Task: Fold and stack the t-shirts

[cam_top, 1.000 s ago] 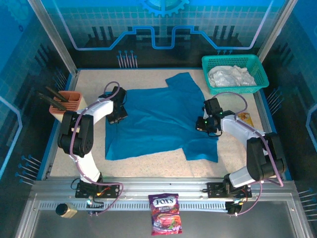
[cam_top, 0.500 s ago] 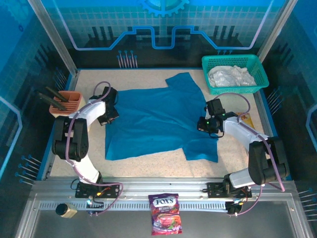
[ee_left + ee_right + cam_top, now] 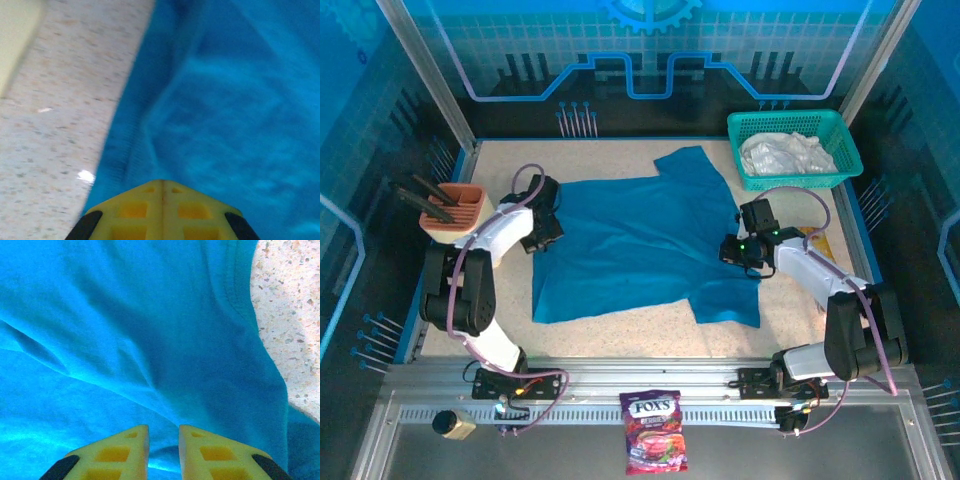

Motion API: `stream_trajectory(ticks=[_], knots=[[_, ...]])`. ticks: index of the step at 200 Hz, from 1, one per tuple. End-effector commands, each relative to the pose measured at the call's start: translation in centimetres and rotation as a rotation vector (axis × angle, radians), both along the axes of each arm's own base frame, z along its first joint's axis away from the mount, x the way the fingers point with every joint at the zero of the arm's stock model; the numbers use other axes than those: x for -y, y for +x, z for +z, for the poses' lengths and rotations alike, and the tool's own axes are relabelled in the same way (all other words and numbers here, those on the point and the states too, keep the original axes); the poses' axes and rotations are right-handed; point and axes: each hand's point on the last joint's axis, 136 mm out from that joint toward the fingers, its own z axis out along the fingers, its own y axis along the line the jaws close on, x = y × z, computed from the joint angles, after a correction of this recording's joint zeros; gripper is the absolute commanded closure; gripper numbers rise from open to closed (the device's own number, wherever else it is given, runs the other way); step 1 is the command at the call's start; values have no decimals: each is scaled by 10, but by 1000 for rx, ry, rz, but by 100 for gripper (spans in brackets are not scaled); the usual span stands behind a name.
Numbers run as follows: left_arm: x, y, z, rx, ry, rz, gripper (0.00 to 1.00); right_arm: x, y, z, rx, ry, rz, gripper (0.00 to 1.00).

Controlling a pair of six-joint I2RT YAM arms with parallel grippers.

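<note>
The blue t-shirt (image 3: 630, 240) lies spread open in the middle of the desk (image 3: 620, 335), one layer deep over most of its area. One sleeve points to the far side and the other to the near right corner. I see no fold made in it yet; there are only shallow creases.

The white t-shirt (image 3: 785, 153) sits crumpled in the green basket (image 3: 783, 116) at the far right corner, well apart from the blue one. It is unfolded and not laid out.

My left claw (image 3: 161, 184) is at the shirt's left edge, beside the hem, and it is clenched tight. The wrist view is blurred, so I cannot tell whether the hem is caught in it.

My right claw (image 3: 164, 430) is at the shirt's right side, near the sleeve. Its jaws stand a narrow gap apart with cloth below them, and ridges in the cloth run toward the tips. I judge that it is hovering over the blue t-shirt.

Assessment: the task is at an early stage. The blue shirt is laid out with my claws at its two sides, ready for a first fold. Every fold on it is still to do. The white shirt has yet to be taken out, spread and folded, and nothing is stacked.
</note>
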Motion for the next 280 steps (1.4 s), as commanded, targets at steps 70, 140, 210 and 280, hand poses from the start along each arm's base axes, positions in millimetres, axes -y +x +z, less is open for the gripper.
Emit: stream_trajectory(ticks=[70,140,210,280], knots=[[-37,16,-46,-79,5,164,100,10,-17,-2,-22,-5,-16,76],[-66,1,-41,-79,17,209,100,8,-13,-5,-31,22,-16,76],[-21,7,21,32,-12,41,100,24,-35,-8,-78,-29,-69,59],[17,-9,22,63,-98,-22,100,14,-97,-40,-187,-8,-117,58]])
